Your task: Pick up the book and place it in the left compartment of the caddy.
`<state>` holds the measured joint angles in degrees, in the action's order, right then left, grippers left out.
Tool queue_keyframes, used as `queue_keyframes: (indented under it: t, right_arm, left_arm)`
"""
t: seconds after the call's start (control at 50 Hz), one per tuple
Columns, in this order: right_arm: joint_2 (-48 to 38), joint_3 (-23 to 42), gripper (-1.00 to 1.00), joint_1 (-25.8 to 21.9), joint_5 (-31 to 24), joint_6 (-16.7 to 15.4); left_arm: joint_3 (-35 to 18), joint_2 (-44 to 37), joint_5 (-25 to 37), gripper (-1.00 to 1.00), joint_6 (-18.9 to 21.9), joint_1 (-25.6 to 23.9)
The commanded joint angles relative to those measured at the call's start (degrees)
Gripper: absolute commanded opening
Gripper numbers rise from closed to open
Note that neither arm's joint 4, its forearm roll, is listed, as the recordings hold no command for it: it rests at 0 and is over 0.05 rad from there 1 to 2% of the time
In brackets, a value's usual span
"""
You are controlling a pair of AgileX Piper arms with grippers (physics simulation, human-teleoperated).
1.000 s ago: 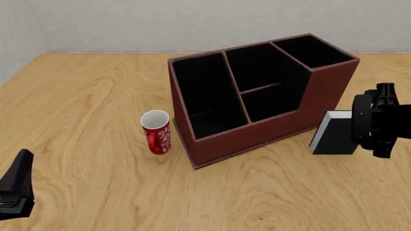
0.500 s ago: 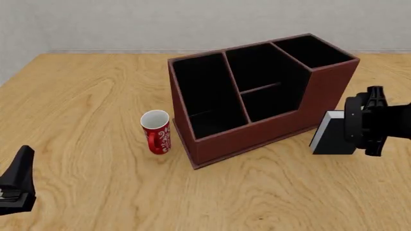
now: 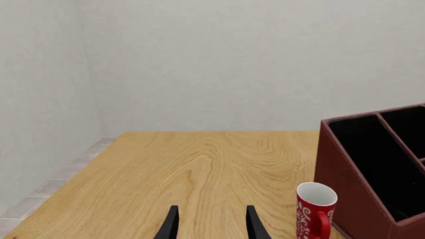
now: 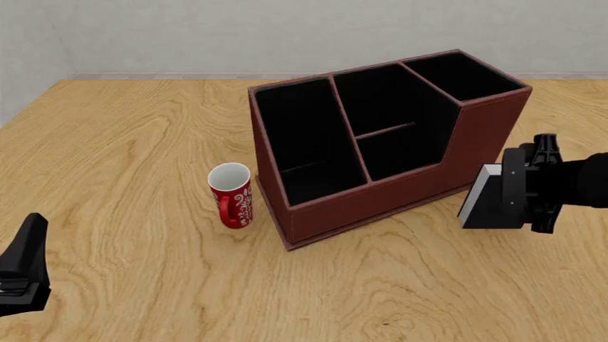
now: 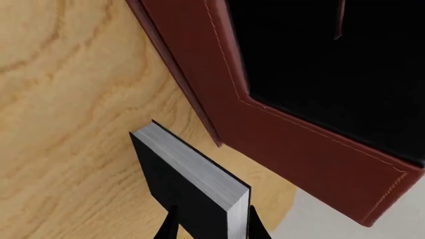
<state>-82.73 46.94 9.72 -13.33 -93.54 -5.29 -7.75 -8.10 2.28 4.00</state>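
1. Since a second ago the right gripper (image 4: 525, 191) has moved leftward and a little lower, closer onto the book (image 4: 486, 203); the left gripper (image 4: 24, 267) has shifted slightly up in the picture at the near left edge.
2. The book stands upright on the table (image 4: 142, 142) just right of the caddy (image 4: 380, 142), white pages up.
3. In the right wrist view the fingers (image 5: 171, 225) straddle the book's near end; whether they press on it cannot be told.
4. The left gripper's fingers are spread, holding nothing.
5. The left compartment (image 4: 302, 146) and the other slots show only black lining; a mug (image 4: 231, 194) stands just left of the caddy.
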Motion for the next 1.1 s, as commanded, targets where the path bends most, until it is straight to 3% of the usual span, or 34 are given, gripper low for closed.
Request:
queue_keyframes:
  t: [0.02,0.04,0.4,0.54,0.96,1.1]
  right_arm:
    - [-0.28,-0.64,1.0,-0.11,-0.53,0.62]
    - [0.2,-0.92,-1.0,-0.41,-0.55,0.63]
    - [8.03,-6.54,-1.0,-2.98,-5.71,2.11]
    - [13.55,-9.07,-1.0,-3.12,-7.42,0.72]
    - [30.06,-5.1,-1.0,-1.07,-26.55,1.28]
    - [34.75,-0.68,-1.0,-1.11,-34.94,3.78]
  left_arm:
    - [-0.08,0.13,0.15,1.0,0.01,0.04]
    - [-0.38,0.27,0.55,1.0,-0.01,0.05]
    - [0.59,0.3,-0.54,1.0,-0.72,-0.25]
    - [1.06,0.86,-1.02,1.0,-1.26,-0.83]
    - [-0.98,5.08,3.75,1.0,-2.81,-1.5]
    - [-0.58,5.74,3.46,1.0,-3.35,-2.03]
